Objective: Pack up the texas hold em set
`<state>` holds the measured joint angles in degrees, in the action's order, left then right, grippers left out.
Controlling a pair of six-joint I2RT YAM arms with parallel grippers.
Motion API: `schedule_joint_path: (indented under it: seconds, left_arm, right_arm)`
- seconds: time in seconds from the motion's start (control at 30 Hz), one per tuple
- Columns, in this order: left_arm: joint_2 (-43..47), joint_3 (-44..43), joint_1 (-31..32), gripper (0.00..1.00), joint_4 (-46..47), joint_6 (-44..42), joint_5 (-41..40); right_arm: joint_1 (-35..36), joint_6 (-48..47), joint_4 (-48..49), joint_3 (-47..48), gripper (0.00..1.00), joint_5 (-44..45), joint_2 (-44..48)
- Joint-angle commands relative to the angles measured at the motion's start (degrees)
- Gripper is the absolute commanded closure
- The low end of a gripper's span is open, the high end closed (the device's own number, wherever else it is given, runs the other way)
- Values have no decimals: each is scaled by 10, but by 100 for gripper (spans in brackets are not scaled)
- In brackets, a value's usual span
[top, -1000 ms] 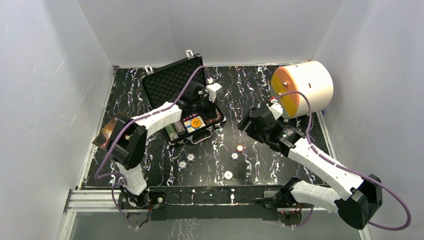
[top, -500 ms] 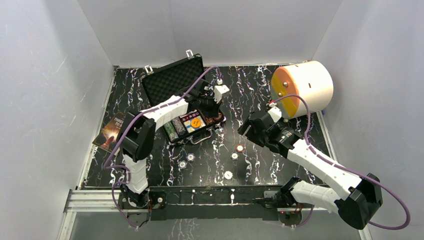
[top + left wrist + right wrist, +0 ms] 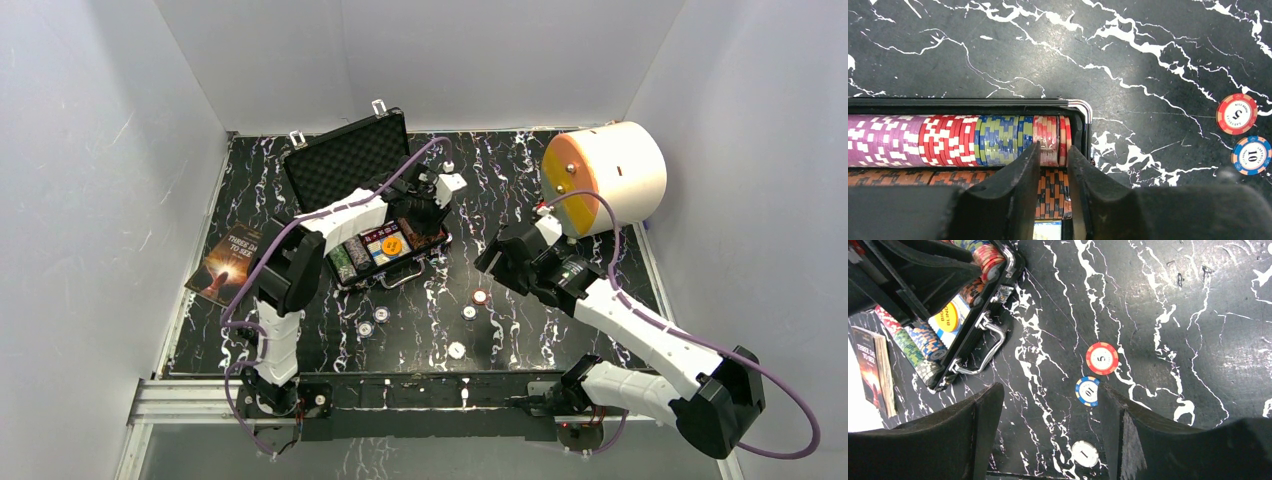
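Note:
The open black chip case [image 3: 440, 238] lies left of centre, its rows of chips [image 3: 948, 140] on edge in the tray. My left gripper [image 3: 1053, 150] hovers over the right end of the rows by the case wall [image 3: 1084, 111]. Its fingers stand a narrow gap apart with nothing between them. Loose on the table are a red 5 chip [image 3: 1102, 358], a blue 10 chip [image 3: 1087, 391] and a white 1 chip [image 3: 1085, 453]. My right gripper [image 3: 1050, 390] hangs wide open above them, holding nothing. Two more loose chips [image 3: 374, 321] lie in front of the case.
The case lid [image 3: 345, 160] stands open at the back and its metal handle [image 3: 985, 347] faces the loose chips. A white cylinder with an orange face [image 3: 605, 175] lies at the back right. A book [image 3: 228, 262] rests at the left edge. Grey walls enclose the table.
My left gripper has come down a little over the right end of the case. The right arm has barely shifted. The loose chips have not moved.

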<state>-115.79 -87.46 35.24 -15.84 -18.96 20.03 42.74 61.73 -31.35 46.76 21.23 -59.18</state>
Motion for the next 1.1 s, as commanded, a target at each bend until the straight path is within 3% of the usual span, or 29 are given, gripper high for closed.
schedule_joint_path:
  seconds: [0.0,0.3,0.47,0.53,0.73,1.07]
  left_arm:
    - [14,-28,2,72,-3,-10,-10]
    - [84,0,1,66,17,27,-22]
    - [190,93,-3,54,114,155,-81]
    - [242,139,-5,44,145,211,-97]
    - [395,257,-6,30,164,373,-177]
    - [542,389,-6,27,127,425,-133]
  right_arm:
    - [-3,5,6,-5,24,4,-5]
    - [-2,-30,16,-5,24,-21,-57]
    - [-2,-76,-20,27,25,-34,-147]
    - [-2,-90,-37,44,25,-39,-186]
    - [0,-111,-42,61,26,-52,-255]
    - [0,-127,-42,86,27,-31,-313]
